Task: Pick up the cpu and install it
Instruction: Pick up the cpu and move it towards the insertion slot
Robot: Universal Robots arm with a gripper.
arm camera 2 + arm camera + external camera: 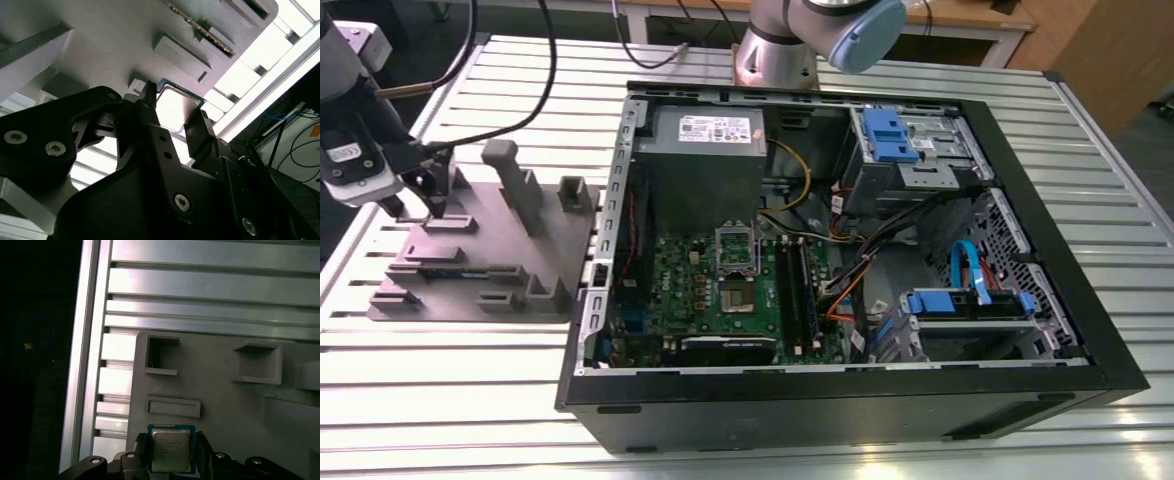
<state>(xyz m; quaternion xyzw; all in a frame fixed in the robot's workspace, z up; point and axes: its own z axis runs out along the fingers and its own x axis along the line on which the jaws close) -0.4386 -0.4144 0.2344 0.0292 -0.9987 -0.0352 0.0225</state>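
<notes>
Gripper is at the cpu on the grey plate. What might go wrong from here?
1. The gripper straddles the cpu; an off-centre hold might tilt or drop it.
2. Tall posts on the grey plate stand close to the gripper; a sideways move might clip them.

Silvery square cpu (pixel 170 450), seemingly between jaws
</notes>
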